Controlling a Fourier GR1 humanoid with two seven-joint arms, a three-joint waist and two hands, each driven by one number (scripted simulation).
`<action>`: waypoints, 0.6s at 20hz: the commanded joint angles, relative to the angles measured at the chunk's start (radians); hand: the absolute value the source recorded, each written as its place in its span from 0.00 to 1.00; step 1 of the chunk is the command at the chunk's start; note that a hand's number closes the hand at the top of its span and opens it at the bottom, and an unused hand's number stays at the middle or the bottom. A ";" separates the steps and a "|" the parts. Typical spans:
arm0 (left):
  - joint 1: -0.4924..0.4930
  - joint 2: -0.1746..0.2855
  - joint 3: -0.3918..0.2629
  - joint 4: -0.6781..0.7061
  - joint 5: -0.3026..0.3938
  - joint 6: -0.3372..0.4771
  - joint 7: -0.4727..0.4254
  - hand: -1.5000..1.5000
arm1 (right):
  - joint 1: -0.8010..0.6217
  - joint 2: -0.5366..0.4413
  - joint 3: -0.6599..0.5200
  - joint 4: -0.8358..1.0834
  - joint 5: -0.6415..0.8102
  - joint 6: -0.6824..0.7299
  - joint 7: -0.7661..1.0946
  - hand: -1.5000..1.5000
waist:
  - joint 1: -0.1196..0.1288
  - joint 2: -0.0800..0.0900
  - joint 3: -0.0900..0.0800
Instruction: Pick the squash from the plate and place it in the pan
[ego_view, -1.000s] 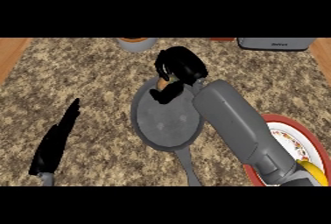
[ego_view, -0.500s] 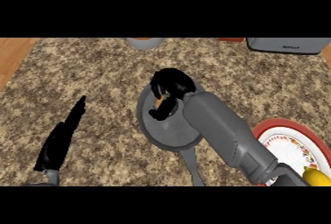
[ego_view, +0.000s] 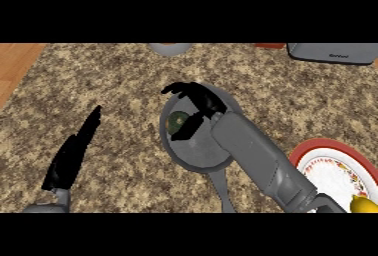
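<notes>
The grey pan (ego_view: 198, 150) lies mid-counter, its handle pointing toward the lower edge. A dark green squash (ego_view: 177, 121) rests inside it near the left rim. My right hand (ego_view: 198, 102) hovers over the pan's far half with fingers spread out above the squash and the thumb just right of it; the hand is open and not curled round the squash. The red-rimmed patterned plate (ego_view: 328, 167) is at the lower right, partly hidden by my right forearm. My left hand (ego_view: 72, 152) rests open at the left with straight fingers, holding nothing.
A yellow item (ego_view: 362, 204) lies on the plate's near edge. A grey bowl (ego_view: 171, 48) stands at the back centre, and a grey appliance (ego_view: 332, 52) at the back right. The counter's wooden border (ego_view: 18, 62) runs along the far left.
My right hand's fingers have uncurled and spread over the pan, and the squash now shows lying in the pan. The left hand has stayed in place.
</notes>
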 joint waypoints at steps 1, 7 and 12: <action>-0.009 0.007 0.010 0.000 -0.008 0.006 -0.003 0.50 | 0.014 0.001 -0.033 0.010 -0.112 -0.121 -0.092 0.00 | -0.008 -0.001 0.000; 0.004 -0.011 0.002 0.015 -0.015 0.012 0.006 0.50 | -0.077 0.001 -0.174 0.074 -0.254 -0.236 -0.094 0.00 | -0.033 -0.005 0.000; 0.054 -0.020 0.022 -0.005 -0.004 0.026 -0.012 0.50 | -0.113 -0.074 -0.303 0.200 -0.279 -0.199 -0.154 0.00 | -0.063 -0.010 0.000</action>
